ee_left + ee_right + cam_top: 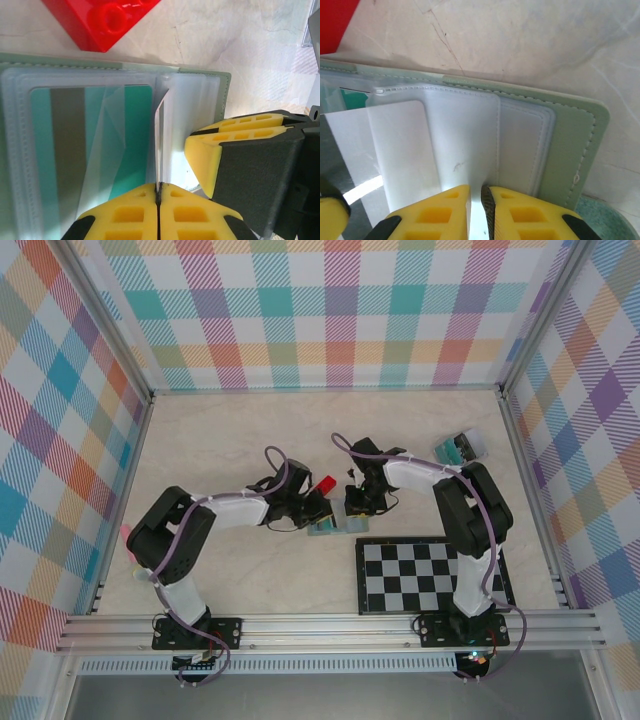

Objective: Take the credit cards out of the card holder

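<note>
The card holder (334,527) lies open on the table between both grippers, its sage-green cover (574,145) edged with stitching. Clear plastic sleeves (100,125) fill its inside, and a teal card with a grey stripe (132,135) sits in one of them. My left gripper (158,192) is shut on a thin white card that stands on edge. My right gripper (479,196) is partly open at a clear sleeve leaf (465,135) near the fold. One of the right gripper's yellow fingers (220,150) shows beside the left one.
A small red block (323,485) lies just behind the holder, also at the top of the left wrist view (105,20). The checkerboard (430,575) lies at the front right. A clear box with teal contents (460,447) stands at the back right.
</note>
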Controlling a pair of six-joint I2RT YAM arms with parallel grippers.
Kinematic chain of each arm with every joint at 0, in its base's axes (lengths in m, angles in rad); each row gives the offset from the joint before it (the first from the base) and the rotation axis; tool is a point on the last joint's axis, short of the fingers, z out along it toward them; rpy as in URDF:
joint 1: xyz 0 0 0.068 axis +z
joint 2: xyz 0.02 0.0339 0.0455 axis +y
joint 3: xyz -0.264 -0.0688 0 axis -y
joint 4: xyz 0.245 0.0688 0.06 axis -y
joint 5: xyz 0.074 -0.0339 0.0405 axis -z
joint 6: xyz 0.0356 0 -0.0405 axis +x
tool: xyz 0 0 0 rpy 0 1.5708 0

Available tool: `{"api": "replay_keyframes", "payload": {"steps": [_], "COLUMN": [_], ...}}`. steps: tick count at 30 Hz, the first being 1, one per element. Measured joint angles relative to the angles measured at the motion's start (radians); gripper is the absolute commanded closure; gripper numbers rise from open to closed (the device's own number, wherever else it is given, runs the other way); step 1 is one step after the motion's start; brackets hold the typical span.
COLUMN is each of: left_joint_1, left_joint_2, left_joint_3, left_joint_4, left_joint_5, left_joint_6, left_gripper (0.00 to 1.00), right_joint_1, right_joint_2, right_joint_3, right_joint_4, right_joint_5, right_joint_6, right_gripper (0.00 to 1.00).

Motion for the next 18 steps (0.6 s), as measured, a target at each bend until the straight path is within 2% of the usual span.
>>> {"api": "replay_keyframes", "payload": {"steps": [6, 12, 16, 18], "left_joint_1": [0.009, 0.015, 0.016, 0.017], "left_joint_2": [-0.075, -0.174, -0.256, -0.289], "left_joint_3": [-0.005, -0.004, -0.003, -0.002], "left_joint_4": [-0.052, -0.111, -0.116, -0.106], "left_joint_5": [-0.011, -0.031, -0.03, -0.016], "left_joint_6": [0.028, 0.047, 0.045, 0.037], "left_gripper": [1.0, 1.0, 1.0, 1.0], "right_joint_1": [-0.005, -0.027, -0.065, -0.092], "right_joint_2": [-0.042, -0.224, -0.353, -0.391], "right_joint_3": [-0.014, -0.039, -0.081, -0.114], "right_joint_4": [-0.002, 0.026, 0.097, 0.135], "right_joint_5": [0.008, -0.027, -0.12, -0.186], "right_joint_6": [-0.006, 0.03, 0.072, 0.099], "right_gripper": [0.76, 0.53, 0.34, 0.29]}}
